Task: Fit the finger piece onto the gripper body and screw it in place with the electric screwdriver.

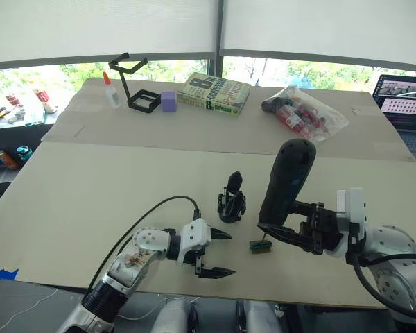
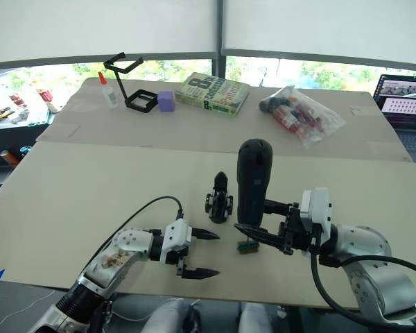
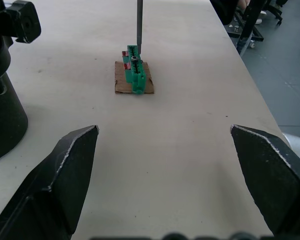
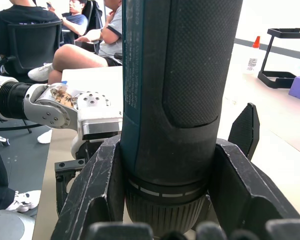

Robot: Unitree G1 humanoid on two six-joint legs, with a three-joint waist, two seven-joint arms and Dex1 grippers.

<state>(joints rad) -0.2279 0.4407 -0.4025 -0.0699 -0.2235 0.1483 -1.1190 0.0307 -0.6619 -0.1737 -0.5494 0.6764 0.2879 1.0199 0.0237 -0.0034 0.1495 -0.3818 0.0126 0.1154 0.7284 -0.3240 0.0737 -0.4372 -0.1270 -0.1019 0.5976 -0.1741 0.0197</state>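
The electric screwdriver (image 1: 288,177) stands upright, and my right gripper (image 1: 281,234) is shut on its lower body (image 4: 180,75). Its thin metal bit (image 3: 139,25) comes down onto a small green-and-brown block (image 3: 135,75) on the table. Just left of the screwdriver, apart from both grippers, stands the gripper body (image 1: 232,201) with a black pointed finger rising from its top. My left gripper (image 1: 230,254) is open near the table's front edge, below the gripper body, with nothing between its fingers (image 3: 70,175). The finger piece is in view.
At the back of the table are a glue bottle (image 1: 111,91), a black wire-frame stand (image 1: 135,87), a purple block (image 1: 168,101), a book (image 1: 213,94) and a plastic bag of items (image 1: 304,111). A laptop (image 1: 405,97) sits far right. People sit beyond the table (image 4: 65,30).
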